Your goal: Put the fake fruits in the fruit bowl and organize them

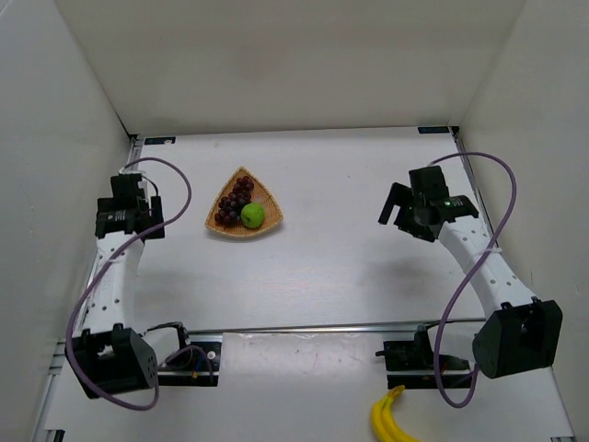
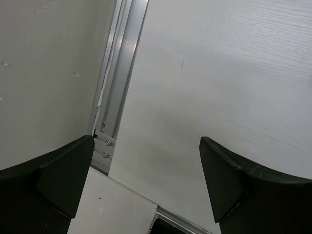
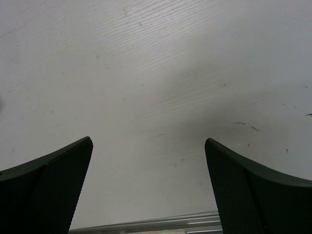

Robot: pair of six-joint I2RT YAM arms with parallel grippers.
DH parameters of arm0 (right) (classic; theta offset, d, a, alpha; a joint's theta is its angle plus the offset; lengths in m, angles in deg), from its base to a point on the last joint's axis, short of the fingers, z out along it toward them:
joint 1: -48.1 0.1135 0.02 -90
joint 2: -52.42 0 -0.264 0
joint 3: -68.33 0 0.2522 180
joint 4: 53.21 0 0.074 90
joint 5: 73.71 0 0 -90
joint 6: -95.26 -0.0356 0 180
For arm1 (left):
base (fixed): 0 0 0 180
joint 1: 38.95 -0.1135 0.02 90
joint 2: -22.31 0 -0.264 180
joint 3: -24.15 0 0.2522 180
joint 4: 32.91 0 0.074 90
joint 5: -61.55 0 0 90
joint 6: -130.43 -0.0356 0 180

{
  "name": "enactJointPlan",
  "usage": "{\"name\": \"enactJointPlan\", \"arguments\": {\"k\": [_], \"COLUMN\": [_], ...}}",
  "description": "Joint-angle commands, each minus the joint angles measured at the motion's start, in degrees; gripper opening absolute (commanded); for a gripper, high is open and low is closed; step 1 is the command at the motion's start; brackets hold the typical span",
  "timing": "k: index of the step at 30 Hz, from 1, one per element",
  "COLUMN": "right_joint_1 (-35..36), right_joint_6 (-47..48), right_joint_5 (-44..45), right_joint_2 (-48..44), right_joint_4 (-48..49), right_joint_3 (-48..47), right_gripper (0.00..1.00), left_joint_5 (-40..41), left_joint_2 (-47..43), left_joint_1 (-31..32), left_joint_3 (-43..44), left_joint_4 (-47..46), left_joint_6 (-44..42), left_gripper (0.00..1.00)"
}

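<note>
Hanging spread and empty on the left, your left gripper (image 2: 146, 163) holds nothing; grapes (image 1: 233, 201) and apple (image 1: 252, 215) sit touching inside the fruit bowl (image 1: 265, 196) (looks done, barring that banana (image 1: 390, 419) at the near edge), and your right gripper (image 3: 148, 165) hovers, jaws apart, empty.

Bananas (image 1: 388, 419): yellow, lying at the near edge, right of middle, partly cut off by the frame.
Table (image 1: 350, 267): white, lightly scuffed.
Rail (image 1: 313, 327): metal, running across the table's near part.
Walls (image 1: 276, 64): white, standing around three sides.
</note>
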Motion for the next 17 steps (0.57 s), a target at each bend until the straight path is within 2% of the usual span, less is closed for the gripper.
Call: {"name": "enactJointPlan", "arguments": {"k": [1, 13, 17], "right_joint_1": [1.3, 5.0, 5.0], "right_joint_6": [-0.8, -1.4, -1.4], "right_joint_5": [-1.0, -0.5, -0.5], "right_joint_2": [1.1, 3.0, 3.0], "right_joint_4": [-1.0, -2.0, -2.5], "right_joint_3": [-4.1, -7.1, -7.1], "right_gripper": [1.0, 1.0, 1.0], "left_joint_5": [-1.3, -0.7, -3.3], "left_joint_2": [-6.1, -11.2, -13.1], "left_joint_1": [-0.7, -0.7, -0.7], "left_joint_3": [-1.2, -1.2, -1.8], "left_joint_4": [-1.4, -0.8, -0.8], "left_joint_6": [4.4, 3.8, 3.0], "left_gripper": [1.0, 1.0, 1.0]}}
